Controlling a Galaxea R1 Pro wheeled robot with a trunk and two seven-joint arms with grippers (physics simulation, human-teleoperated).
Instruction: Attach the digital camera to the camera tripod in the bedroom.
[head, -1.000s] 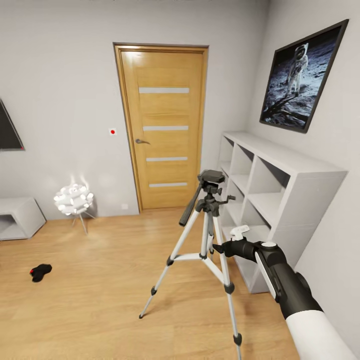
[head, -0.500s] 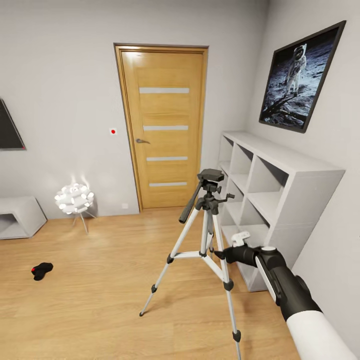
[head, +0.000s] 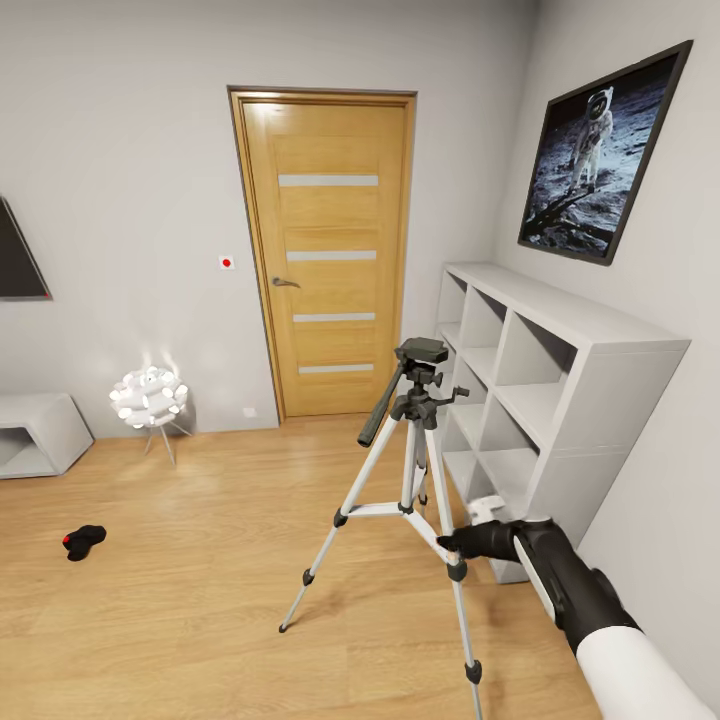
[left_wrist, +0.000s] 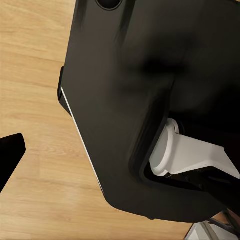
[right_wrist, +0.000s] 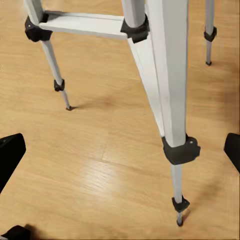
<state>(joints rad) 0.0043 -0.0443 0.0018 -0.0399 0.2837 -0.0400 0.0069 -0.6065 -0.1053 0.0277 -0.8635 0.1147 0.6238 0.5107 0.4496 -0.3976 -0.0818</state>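
The camera tripod stands on the wood floor in front of the door, its silver legs spread and its black head and pan handle on top. The digital camera, small and black with a red spot, lies on the floor far to the left. My right gripper hangs low beside the tripod's near right leg, close to the leg's black joint. In the right wrist view the right gripper is open, its fingertips wide apart, with that leg ahead of them. One left fingertip shows at the picture's edge.
White cube shelves line the right wall right behind the tripod. A wooden door is shut at the back. A glowing white lamp and a low white bench stand at the left. Open floor lies between tripod and camera.
My right arm has dropped from about the tripod's mid height to low beside its near right leg. The tripod and the camera have stayed put.
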